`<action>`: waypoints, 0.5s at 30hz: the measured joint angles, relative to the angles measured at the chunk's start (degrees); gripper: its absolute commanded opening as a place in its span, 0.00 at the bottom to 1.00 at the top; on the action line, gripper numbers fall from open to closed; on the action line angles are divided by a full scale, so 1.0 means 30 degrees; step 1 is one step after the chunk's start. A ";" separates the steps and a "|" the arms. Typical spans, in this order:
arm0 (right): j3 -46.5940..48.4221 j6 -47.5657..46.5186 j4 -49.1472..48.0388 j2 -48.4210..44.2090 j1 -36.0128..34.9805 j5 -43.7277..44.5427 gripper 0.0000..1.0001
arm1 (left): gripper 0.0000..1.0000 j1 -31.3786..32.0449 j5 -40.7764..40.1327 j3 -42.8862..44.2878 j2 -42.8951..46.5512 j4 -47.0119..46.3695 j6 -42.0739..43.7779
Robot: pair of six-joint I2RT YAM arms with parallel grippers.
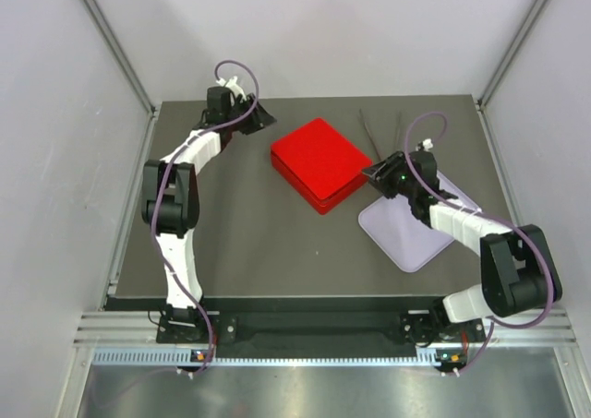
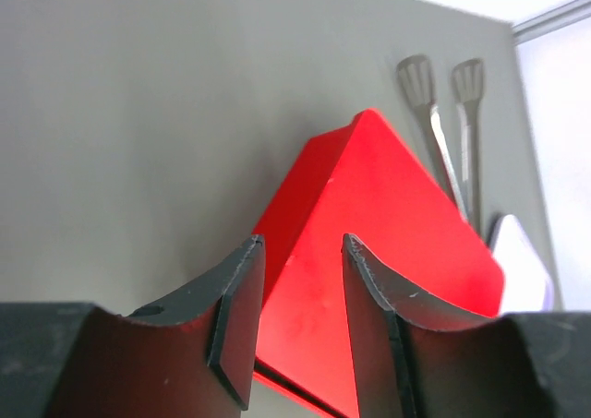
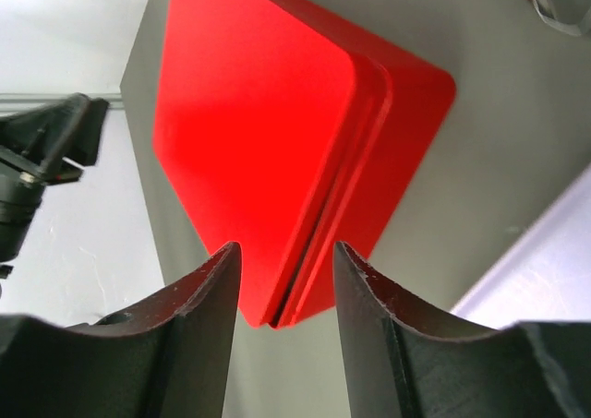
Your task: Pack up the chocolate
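No chocolate shows in any view. A closed red box [image 1: 319, 162] lies on the dark table, its lid down. My left gripper [image 1: 261, 115] hovers behind the box's left corner, open, with nothing between its fingers; in the left wrist view the red box [image 2: 388, 215] shows beyond the left gripper [image 2: 302, 243]. My right gripper [image 1: 377, 173] stands at the box's right corner, also open and empty. Through the right gripper [image 3: 285, 248] I look at the near corner of the red box [image 3: 259, 113] and the seam of its lid.
A pair of metal tongs [image 1: 379, 132] lies behind the box at the back right; the tongs [image 2: 443, 150] also show in the left wrist view. A pale lavender tray [image 1: 416, 229] lies flat to the right, under the right arm. Grey walls enclose the table.
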State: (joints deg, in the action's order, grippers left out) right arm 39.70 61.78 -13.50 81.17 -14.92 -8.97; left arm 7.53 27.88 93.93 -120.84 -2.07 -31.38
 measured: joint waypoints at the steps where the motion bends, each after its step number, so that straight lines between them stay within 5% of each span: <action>1: 0.0350 -0.0146 0.0262 0.0087 0.0000 0.0036 0.45 | 0.45 0.0000 -0.0022 0.0073 -0.0146 0.0168 0.0182; 15: 0.3803 -0.1086 0.2892 0.3424 -0.0284 0.0736 0.48 | 0.40 0.0073 0.1049 0.0189 -0.2098 0.1348 0.1625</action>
State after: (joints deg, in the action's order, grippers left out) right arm 51.11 58.52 -4.82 91.44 -15.77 -6.76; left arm 7.75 31.03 94.50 -127.13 1.98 -26.50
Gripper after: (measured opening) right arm 0.474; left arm 0.410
